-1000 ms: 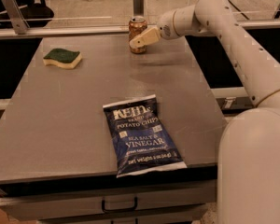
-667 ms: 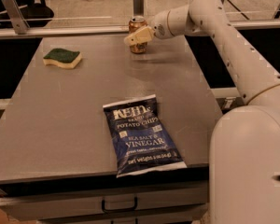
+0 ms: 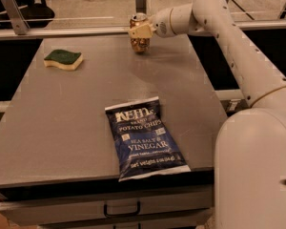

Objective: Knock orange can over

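The orange can (image 3: 139,43) stands upright near the far edge of the grey table (image 3: 86,104), orange-brown with a silver top rim. My gripper (image 3: 139,31) reaches in from the right on the white arm and sits against the upper part of the can, its pale fingertips covering part of the can's front. The can's lower half shows below the gripper.
A blue Kettle chip bag (image 3: 144,138) lies flat near the table's front right. A green and yellow sponge (image 3: 63,59) lies at the far left. A metal rail (image 3: 62,31) runs behind the table. My white base (image 3: 257,171) fills the lower right.
My gripper has moved left and a little up, from beside the can's right side to against its upper part. The can still stands upright.
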`<state>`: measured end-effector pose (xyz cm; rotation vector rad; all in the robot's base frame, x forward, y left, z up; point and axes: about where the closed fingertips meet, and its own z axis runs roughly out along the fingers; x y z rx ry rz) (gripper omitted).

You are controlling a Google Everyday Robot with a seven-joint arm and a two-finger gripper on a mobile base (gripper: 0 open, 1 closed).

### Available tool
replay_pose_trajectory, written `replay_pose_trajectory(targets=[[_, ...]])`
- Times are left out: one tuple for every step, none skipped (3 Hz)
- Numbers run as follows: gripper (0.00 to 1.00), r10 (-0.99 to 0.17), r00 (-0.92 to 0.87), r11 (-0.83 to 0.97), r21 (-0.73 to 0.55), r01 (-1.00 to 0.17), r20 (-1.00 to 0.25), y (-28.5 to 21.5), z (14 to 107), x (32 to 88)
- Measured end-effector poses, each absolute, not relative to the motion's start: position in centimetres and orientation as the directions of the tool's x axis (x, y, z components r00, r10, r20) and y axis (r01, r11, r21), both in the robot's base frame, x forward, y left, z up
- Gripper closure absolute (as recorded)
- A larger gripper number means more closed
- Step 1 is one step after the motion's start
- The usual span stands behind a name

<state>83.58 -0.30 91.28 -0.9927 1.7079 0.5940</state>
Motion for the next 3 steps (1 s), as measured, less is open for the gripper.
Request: replay_pose_trajectory(targets=[[0.88,-0.353,-0.098,0.531,-0.112,-0.840,-0.931,-1.8,93.7,82.3],[1.00,-0.426,-0.081,0.488,-0.154,-0.859,-0.901,-2.8,94.7,79.8],[1.00,-0.568,-0.045,0.398,-0.227,-0.889,-0.821,-3.0,94.5,76.8]])
